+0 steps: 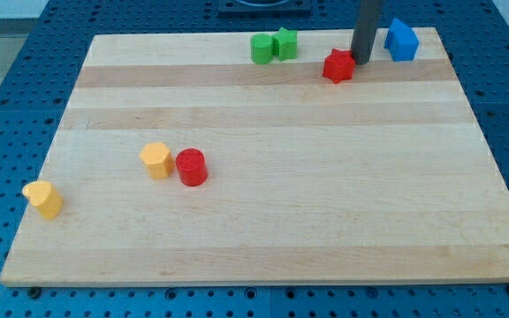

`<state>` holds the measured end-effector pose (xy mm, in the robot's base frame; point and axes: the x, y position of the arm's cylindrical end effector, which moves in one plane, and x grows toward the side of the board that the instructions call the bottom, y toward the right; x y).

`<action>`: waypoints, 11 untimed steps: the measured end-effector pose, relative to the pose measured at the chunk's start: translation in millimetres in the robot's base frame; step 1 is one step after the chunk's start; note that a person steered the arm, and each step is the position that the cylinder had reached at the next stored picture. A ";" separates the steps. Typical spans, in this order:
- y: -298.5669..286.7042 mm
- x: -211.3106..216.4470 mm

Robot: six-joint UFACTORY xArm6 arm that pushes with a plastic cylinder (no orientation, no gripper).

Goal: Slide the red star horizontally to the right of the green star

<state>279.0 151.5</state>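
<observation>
Upright dark rod, my tip touching red star's right side.

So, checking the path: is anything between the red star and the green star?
No. In the camera view, only bare board separates the red star from the green star; my tip sits at the red star's right.
</observation>
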 end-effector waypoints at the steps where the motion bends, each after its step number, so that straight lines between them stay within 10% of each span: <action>1: -6.8 53.8; 11: -13.2 -47.5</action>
